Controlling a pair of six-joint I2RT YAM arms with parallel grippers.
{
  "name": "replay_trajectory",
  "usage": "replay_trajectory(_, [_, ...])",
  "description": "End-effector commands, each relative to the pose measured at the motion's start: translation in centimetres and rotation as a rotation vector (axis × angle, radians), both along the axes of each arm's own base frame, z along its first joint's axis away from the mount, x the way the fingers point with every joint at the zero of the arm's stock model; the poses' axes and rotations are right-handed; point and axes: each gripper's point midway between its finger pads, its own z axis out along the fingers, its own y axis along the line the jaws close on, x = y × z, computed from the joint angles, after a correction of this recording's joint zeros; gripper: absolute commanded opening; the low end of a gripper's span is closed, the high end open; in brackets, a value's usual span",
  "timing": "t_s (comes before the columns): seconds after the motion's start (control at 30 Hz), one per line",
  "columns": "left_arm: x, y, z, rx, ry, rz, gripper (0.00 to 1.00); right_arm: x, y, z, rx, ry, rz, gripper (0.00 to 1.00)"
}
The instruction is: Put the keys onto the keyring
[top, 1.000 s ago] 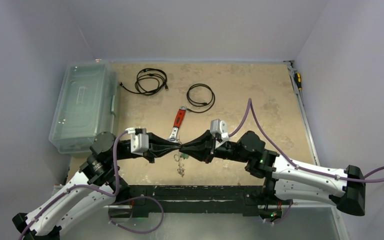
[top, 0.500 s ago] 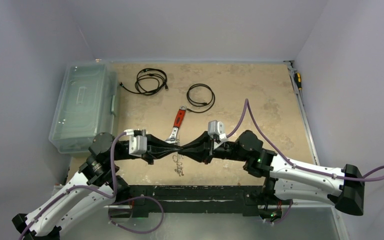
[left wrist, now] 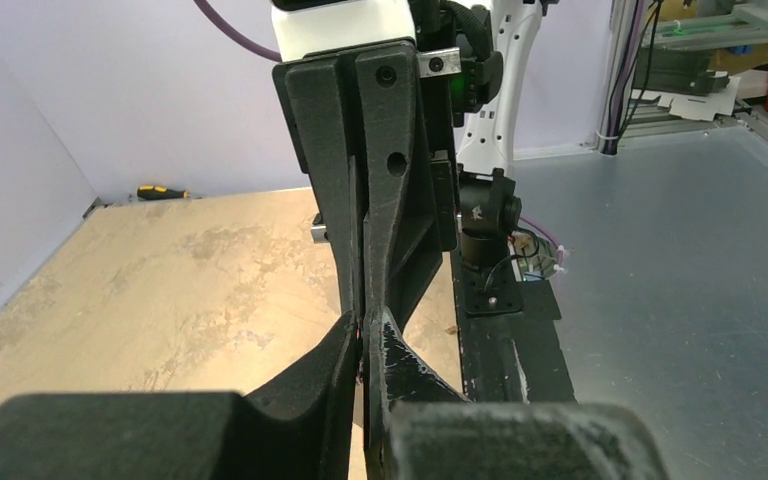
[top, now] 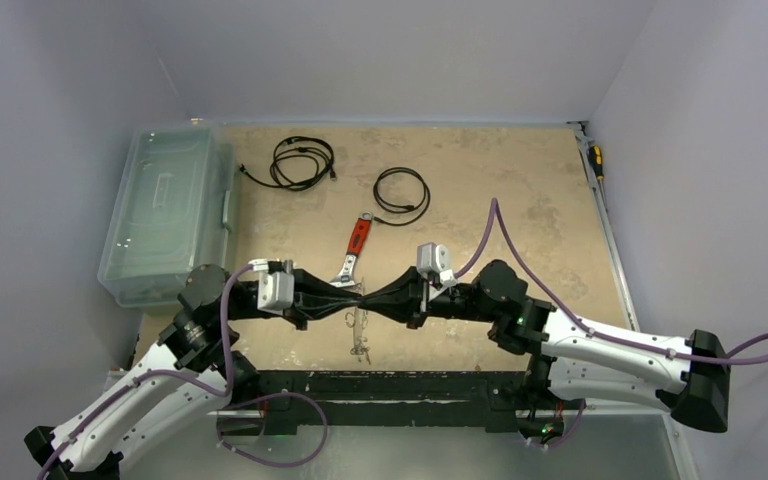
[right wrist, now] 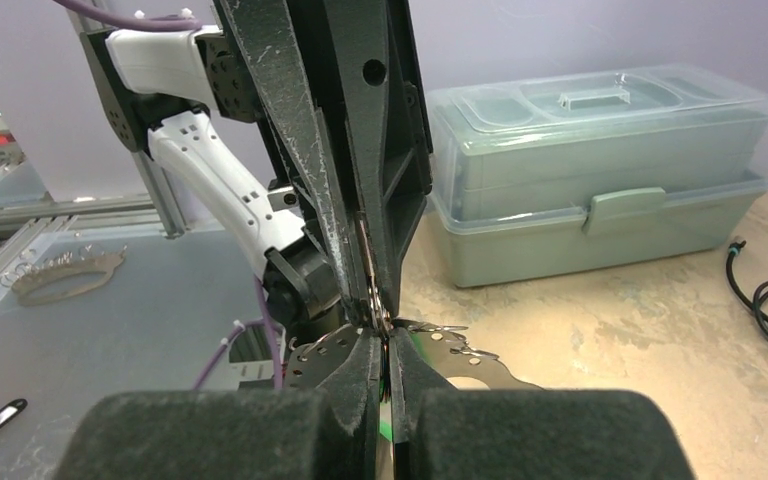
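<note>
From overhead, the left gripper and right gripper are meeting tip to tip. The keyring is dangling just below them, its small keys too tiny to make out. In the left wrist view, the left fingers are pressing almost together, hiding their contents. In the right wrist view, the left gripper is pinching the keyring's wire. The right gripper is squeezing a green-headed key, which is showing only as a sliver.

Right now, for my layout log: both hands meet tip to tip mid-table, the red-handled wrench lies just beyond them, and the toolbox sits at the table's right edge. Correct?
No: the top external view shows the toolbox at the table's left edge. The left hand and right hand do meet tip to tip, the red-handled wrench just beyond them.
</note>
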Motion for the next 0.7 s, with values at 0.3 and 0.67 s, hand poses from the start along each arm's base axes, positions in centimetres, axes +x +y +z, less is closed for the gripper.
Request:
replay_trajectory(0.3, [0.8,0.8,1.9,-0.038,-0.065,0.083,0.63,1.8,-1.7,-0.4,-0.23,-0.066,-0.106,0.0])
replay_trajectory(0.67, [-0.2,-0.8,0.0,0.046,-0.057,-0.054,0.53,2.6,-3.5,-1.3,-0.483,-0.096,-0.133,0.0])
